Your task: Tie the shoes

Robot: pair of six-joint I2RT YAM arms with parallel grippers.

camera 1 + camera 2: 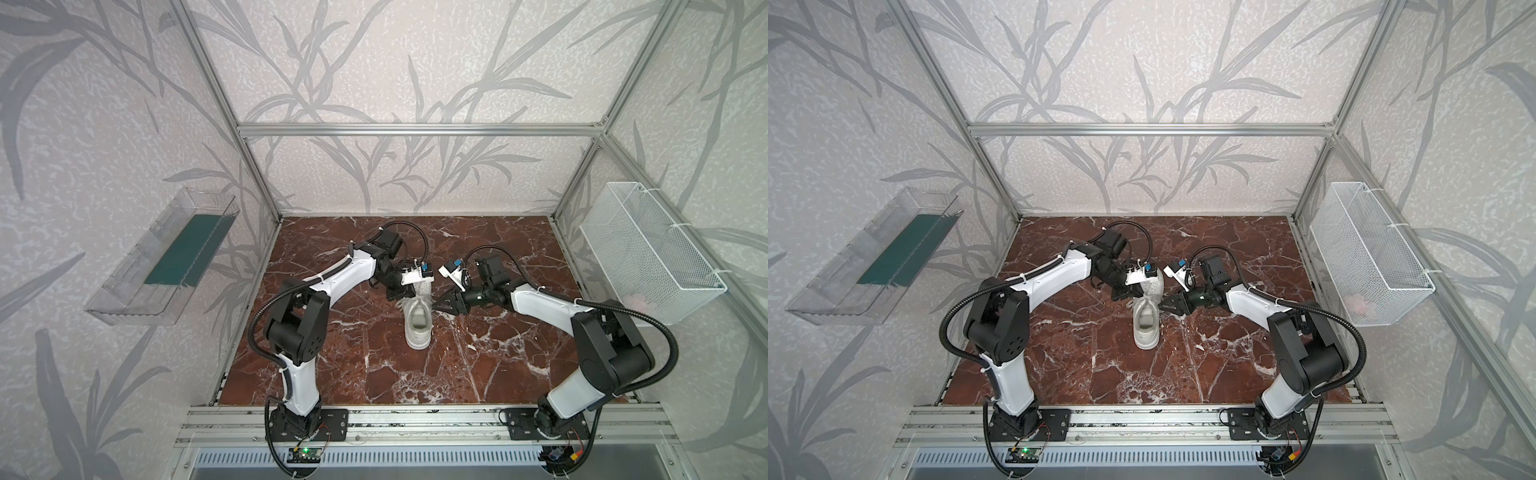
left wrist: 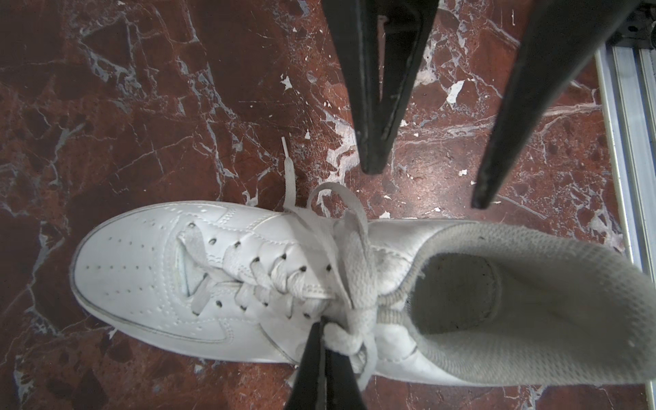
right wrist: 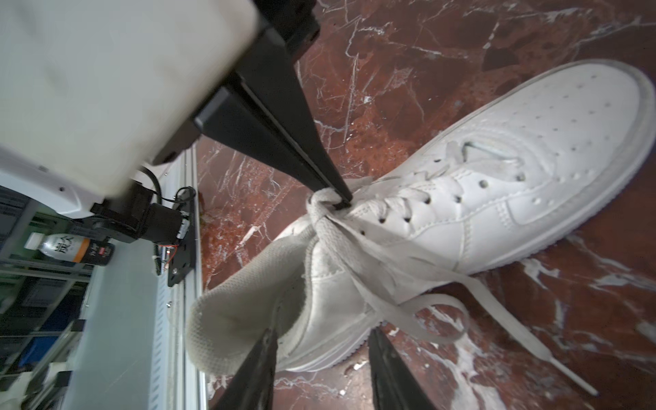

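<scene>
One white low-top shoe (image 1: 417,326) (image 1: 1146,328) stands mid-table, toe towards the back wall. My left gripper (image 2: 324,328) (image 3: 342,202) is shut on a bunched piece of off-white lace (image 2: 342,339) at the shoe's side by the top eyelets. In a top view that left gripper (image 1: 405,297) sits at the shoe's left flank. My right gripper (image 3: 321,333) (image 2: 426,188) (image 1: 434,305) is open just off the other side of the shoe near the collar, nothing between its fingers. A lace loop (image 3: 443,319) and a loose lace end (image 3: 553,358) lie on the marble there.
The red-brown marble tabletop (image 1: 478,374) carries only the shoe. A clear plastic bin (image 1: 162,257) hangs on the left wall and a white wire basket (image 1: 648,253) on the right. An aluminium rail (image 1: 415,419) runs along the front edge.
</scene>
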